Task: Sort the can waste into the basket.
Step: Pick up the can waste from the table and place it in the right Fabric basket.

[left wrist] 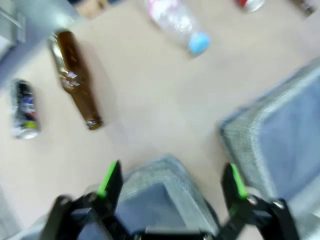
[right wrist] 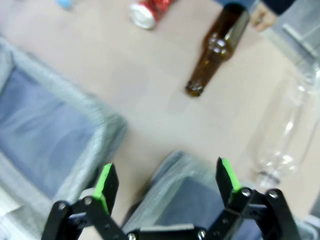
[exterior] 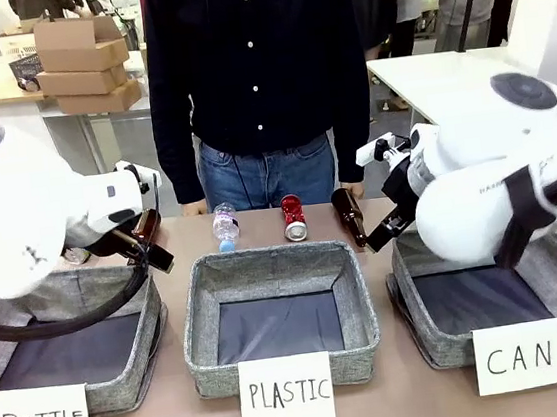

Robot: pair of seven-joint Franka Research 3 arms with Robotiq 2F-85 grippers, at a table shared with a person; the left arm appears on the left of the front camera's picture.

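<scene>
The basket (exterior: pixel 421 338) with the white card (exterior: pixel 519 355) reading "CAN" is the right one of three grey baskets in a row along the near side of the bench (exterior: pixel 401 396). It holds no can. The middle basket (exterior: pixel 202 353) is carded "PLASTIC" and the left basket (exterior: pixel 128 387) is carded "BOTTLE".

The red can (exterior: pixel 294 217) lies on its side on the bench just beyond the middle basket, with its silver end toward the robot. A clear plastic bottle (exterior: pixel 225 225) lies to its left and a brown bottle (exterior: pixel 349 216) to its right. The black can (left wrist: pixel 25 110) lies on the bench at the far left, beyond the left basket. It is near a second brown bottle (left wrist: pixel 75 77) but not touching it.

The right gripper (right wrist: pixel 165 179) hangs over the far left corner of the "CAN" basket with its green-padded fingers spread wide and nothing between them. Another clear bottle (right wrist: pixel 282 135) lies on the bench to the side of that corner.

The left gripper (left wrist: pixel 172 182) hangs over the far right corner of the left basket, also wide open and empty.

A person in a dark shirt (exterior: pixel 252 61) stands at the far side of the bench.
</scene>
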